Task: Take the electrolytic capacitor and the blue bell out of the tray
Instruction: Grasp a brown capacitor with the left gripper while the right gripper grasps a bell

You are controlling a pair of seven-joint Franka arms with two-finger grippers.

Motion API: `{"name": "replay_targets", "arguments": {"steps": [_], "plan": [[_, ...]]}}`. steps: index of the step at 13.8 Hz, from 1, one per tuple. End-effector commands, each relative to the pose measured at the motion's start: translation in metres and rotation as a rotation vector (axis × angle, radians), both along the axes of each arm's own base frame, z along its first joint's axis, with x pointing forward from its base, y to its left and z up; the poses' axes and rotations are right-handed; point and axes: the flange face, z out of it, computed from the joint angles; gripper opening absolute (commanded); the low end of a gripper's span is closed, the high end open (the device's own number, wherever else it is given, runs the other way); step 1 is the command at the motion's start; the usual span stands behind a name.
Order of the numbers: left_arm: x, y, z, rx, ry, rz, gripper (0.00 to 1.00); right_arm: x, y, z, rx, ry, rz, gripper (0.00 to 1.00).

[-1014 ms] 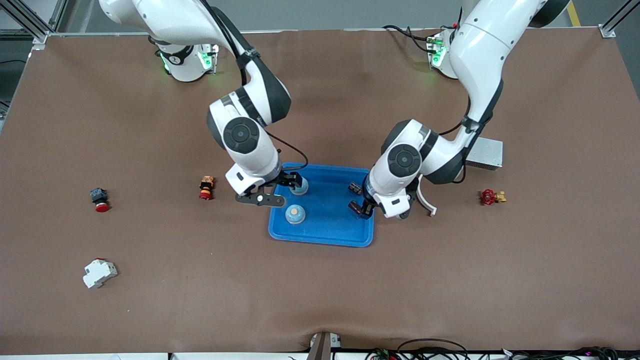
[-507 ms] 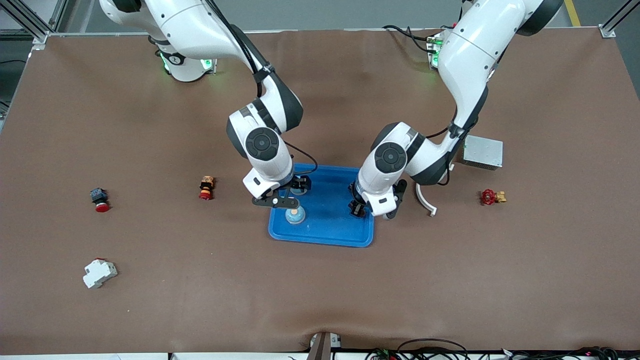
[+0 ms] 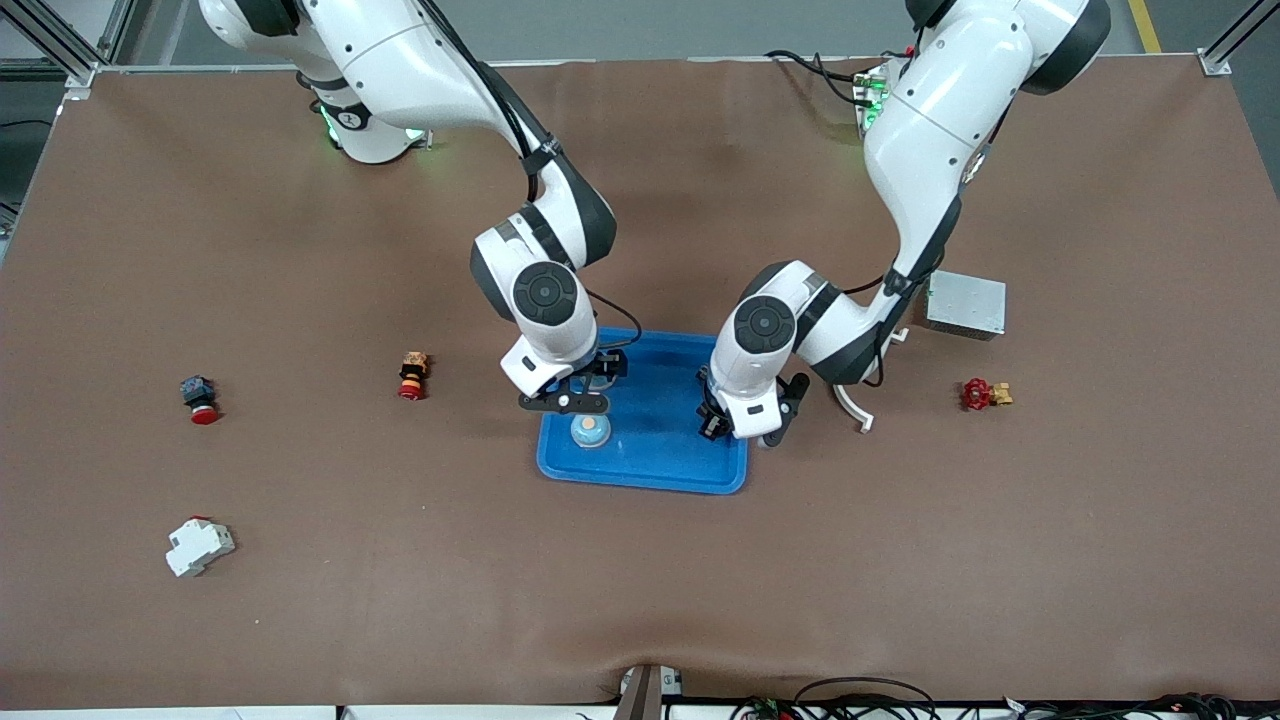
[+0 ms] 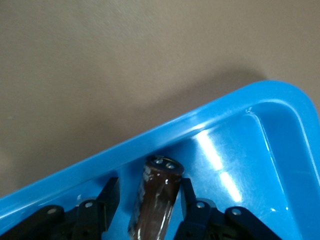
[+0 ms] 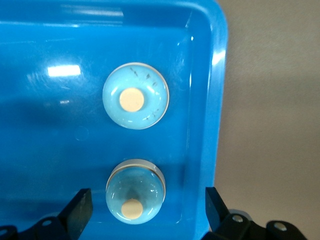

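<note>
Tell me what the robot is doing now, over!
Left gripper around capacitor in the tray. Right gripper open around one bell. Second bell beside it. Nothing blocking.

capacitor (image 4: 155,200) base cut off by frame edge, one bell (image 3: 600,378) largely hidden under right arm

two bells (image 5: 135,96) crowding tray (image 3: 650,470) end

A brown-covered table (image 3: 300,620) fills the frame. Mid-frame lies a blue plastic tray (image 3: 660,470). At left: two red-capped pushbuttons (image 3: 198,398) (image 3: 412,374), a white breaker (image 3: 198,546). At right: a red valve (image 3: 983,394), a grey metal box (image 3: 965,305), a curved white piece (image 3: 852,404).
</note>
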Motion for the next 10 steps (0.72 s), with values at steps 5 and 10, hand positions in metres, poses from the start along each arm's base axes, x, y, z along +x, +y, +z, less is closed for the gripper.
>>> {"name": "replay_targets", "arguments": {"steps": [5, 10], "plan": [[0.013, -0.010, 0.026, -0.012, -0.070, -0.021, 0.00, -0.008, 0.017, -0.026, 0.002, -0.026, 0.028, 1.00], [0.030, 0.030, 0.112, 0.073, -0.058, -0.064, 0.00, -0.016, 0.024, -0.035, 0.001, -0.011, 0.040, 1.00]]}}
